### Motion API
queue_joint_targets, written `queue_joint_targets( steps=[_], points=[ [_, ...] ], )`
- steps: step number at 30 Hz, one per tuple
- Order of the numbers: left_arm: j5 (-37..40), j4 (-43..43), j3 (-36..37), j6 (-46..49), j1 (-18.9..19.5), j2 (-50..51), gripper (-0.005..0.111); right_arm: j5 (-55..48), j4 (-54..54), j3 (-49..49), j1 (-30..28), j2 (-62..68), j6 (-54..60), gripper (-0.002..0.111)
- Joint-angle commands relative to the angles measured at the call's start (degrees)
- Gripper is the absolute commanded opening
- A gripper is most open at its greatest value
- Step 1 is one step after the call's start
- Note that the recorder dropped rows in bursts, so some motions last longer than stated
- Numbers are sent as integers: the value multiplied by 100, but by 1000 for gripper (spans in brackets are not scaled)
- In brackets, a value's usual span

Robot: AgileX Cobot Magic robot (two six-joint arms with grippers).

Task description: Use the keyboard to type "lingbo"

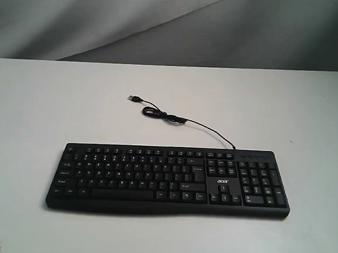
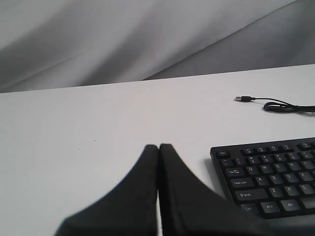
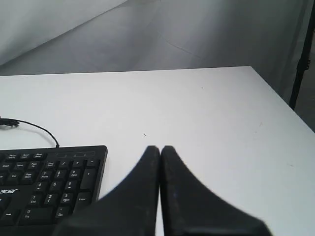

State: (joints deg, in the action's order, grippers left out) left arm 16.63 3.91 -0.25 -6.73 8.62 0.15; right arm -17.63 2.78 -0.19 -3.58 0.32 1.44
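The end of the black keyboard (image 2: 268, 179) that carries Esc, Tab, Caps Lock, Shift and Ctrl lies flat on the white desk (image 2: 88, 128). Just beside that end, the left gripper (image 2: 158, 146) has its two black fingers pressed together with no gap. Beyond the keyboard's function-row edge, joined to it, a thin black cable (image 2: 288, 106) lies looped and ends in a USB plug (image 2: 242, 99).

a black keyboard (image 1: 169, 180) with white key legends and a white logo, and its black cable (image 1: 183, 121), lie on a white table (image 1: 45, 108) before grey cloth (image 1: 163, 24).
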Motion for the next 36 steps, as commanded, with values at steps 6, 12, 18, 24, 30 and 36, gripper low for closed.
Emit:
queue_joint_targets(
  steps=[6, 12, 18, 24, 30, 36],
  points=[
    [-26, -46, 25, -23, 11, -15, 1, 33, -73, 19, -39, -32, 45, 0],
    [-26, -46, 25, -23, 11, -15, 1, 1146, 154, 19, -39, -32, 17, 0],
    [-26, -46, 25, -23, 11, -15, 1, 2322, 197, 19, -39, -32, 6, 0],
    [-26, -46, 25, -23, 11, -15, 1, 3379, 279, 19, -39, -32, -183, 0],
    [-26, -46, 25, -23, 11, -15, 1, 2091, 229, -1179, -39, 14, -575, 0],
    [-26, -46, 25, -23, 11, -15, 1, -77, 479, -3306, -39, 2064, -382, 0]
  ],
)
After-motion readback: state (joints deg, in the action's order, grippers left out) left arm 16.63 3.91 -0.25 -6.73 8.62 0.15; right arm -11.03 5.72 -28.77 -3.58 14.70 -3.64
